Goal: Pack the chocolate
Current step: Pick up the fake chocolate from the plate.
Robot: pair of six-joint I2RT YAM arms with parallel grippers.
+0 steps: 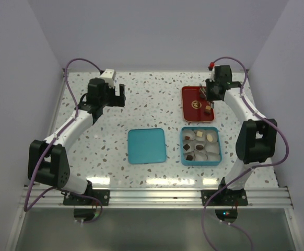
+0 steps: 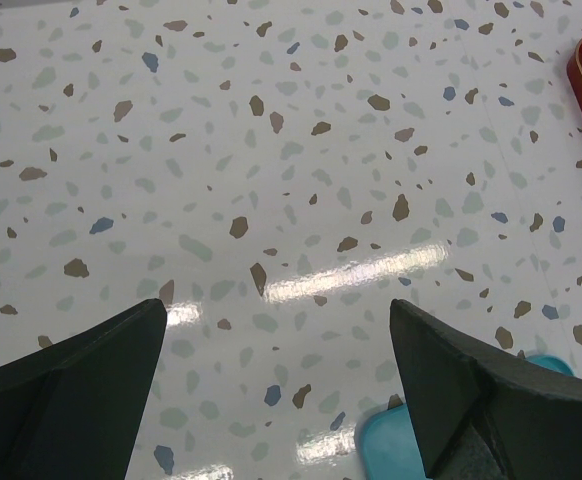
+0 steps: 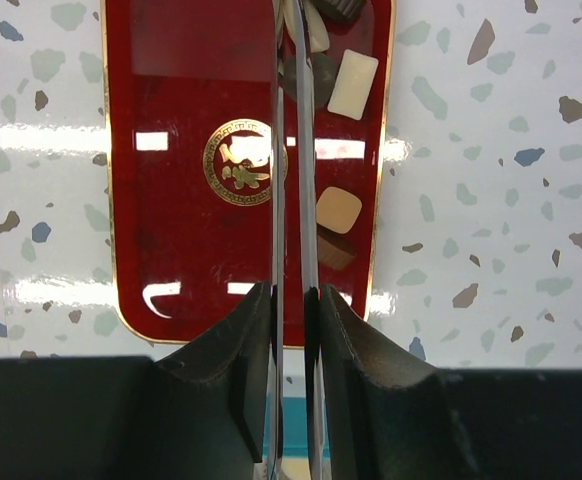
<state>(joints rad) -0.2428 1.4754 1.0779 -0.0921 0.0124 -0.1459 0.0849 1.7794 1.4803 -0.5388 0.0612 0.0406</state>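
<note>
Several chocolate pieces lie on the red tray (image 3: 171, 150): a cream-white bar (image 3: 353, 84), a light brown square (image 3: 338, 210) and a dark brown one (image 3: 333, 250). My right gripper (image 3: 291, 292) is shut on a pair of metal tongs (image 3: 309, 180), whose thin blades reach up the tray to a dark round piece (image 3: 318, 78). From above, that gripper (image 1: 213, 94) hangs over the tray's far right part. More chocolate (image 1: 187, 148) sits in paper cups inside the teal box (image 1: 182, 149). My left gripper (image 2: 276, 330) is open over bare table, holding nothing.
A teal lid (image 1: 147, 146) lies flat left of the box; its corner (image 2: 391, 445) shows in the left wrist view. The tray carries a round gold emblem (image 3: 239, 163). White walls close in the speckled table (image 1: 141, 99) on three sides.
</note>
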